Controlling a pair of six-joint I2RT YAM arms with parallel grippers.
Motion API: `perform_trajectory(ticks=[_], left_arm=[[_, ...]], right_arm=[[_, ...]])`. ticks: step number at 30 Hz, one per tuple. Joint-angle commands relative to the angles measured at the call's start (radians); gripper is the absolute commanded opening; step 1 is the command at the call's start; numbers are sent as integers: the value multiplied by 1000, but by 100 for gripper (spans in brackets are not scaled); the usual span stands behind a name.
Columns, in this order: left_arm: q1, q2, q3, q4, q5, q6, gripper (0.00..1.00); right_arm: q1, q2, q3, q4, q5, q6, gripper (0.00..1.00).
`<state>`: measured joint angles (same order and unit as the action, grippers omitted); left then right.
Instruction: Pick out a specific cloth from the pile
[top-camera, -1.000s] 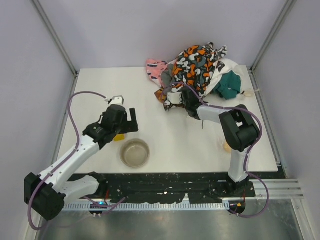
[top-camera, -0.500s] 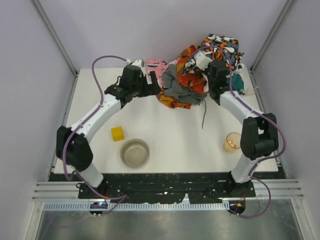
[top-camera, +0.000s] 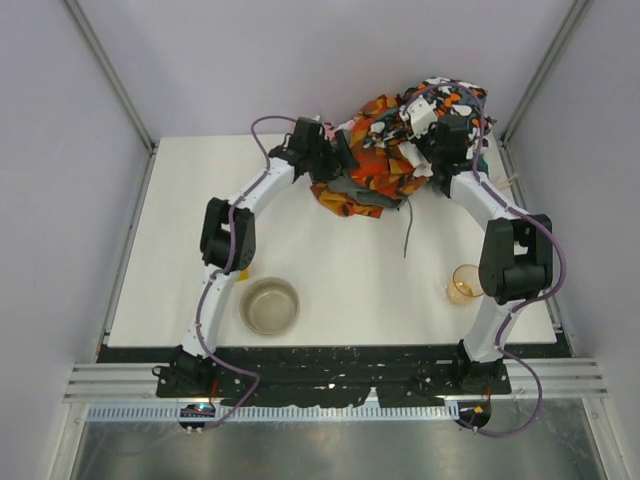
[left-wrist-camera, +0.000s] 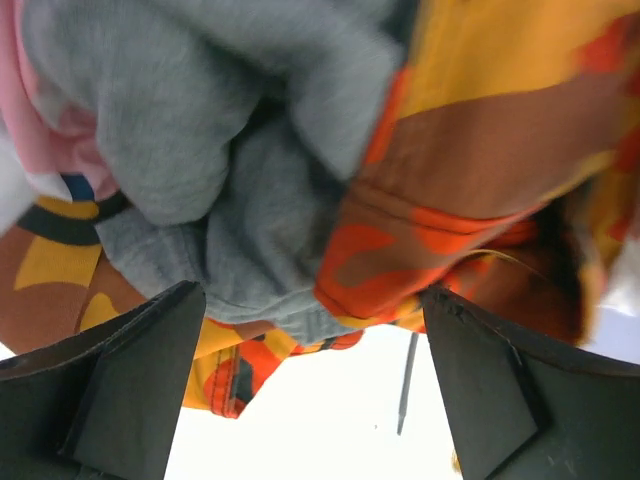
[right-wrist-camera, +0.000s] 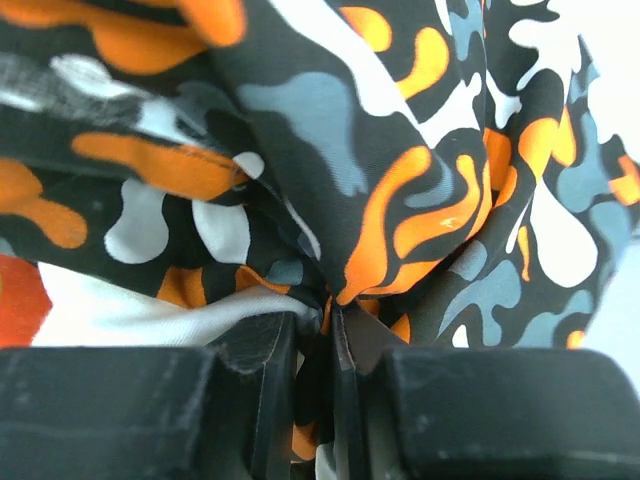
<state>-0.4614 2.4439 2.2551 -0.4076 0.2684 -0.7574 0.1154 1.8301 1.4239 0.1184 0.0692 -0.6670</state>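
Observation:
The grey cloth (left-wrist-camera: 220, 150) hangs in soft folds just beyond my left fingers, part of the pile (top-camera: 385, 165) at the table's back. In the top view a bit of it (top-camera: 345, 186) shows at the pile's left edge. My left gripper (left-wrist-camera: 310, 390) is open, its jaws wide on either side below the grey folds and touching nothing; it also shows in the top view (top-camera: 338, 160). My right gripper (right-wrist-camera: 320, 340) is shut on the orange-black-white patterned cloth (right-wrist-camera: 330, 110) and holds it lifted above the pile's back right (top-camera: 437, 112).
Orange and brown fabric (left-wrist-camera: 490, 150) lies right of the grey folds. A thin grey cord (top-camera: 408, 228) lies on the table in front of the pile. A bowl (top-camera: 270, 306) and an amber cup (top-camera: 465, 284) stand near the front; a yellow block (top-camera: 243, 273) peeks from behind the left arm.
My left arm swung from beside the yellow block up to the pile's left edge. My right gripper lifted the patterned cloth up and back right, baring grey fabric.

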Motion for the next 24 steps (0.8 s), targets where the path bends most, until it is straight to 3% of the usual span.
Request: perform_trajectory(ticks=[1, 6, 10, 17, 20, 24], left_arm=[[4, 7, -49, 84, 117, -117, 91], [1, -29, -180, 171, 66, -126, 77], [0, 16, -147, 185, 92, -148, 69], [1, 130, 21, 145, 94, -177, 35], [7, 106, -29, 168, 103, -180, 16], [12, 3, -165, 233, 109, -132, 12]], right_arm=[[-2, 34, 67, -13, -92, 56, 9], [-2, 57, 92, -48, -144, 83, 10], [-2, 81, 112, -85, -186, 99, 11], [0, 115, 124, -99, -227, 110, 13], [-2, 138, 135, -108, -206, 109, 13], [0, 164, 148, -112, -239, 122, 15]])
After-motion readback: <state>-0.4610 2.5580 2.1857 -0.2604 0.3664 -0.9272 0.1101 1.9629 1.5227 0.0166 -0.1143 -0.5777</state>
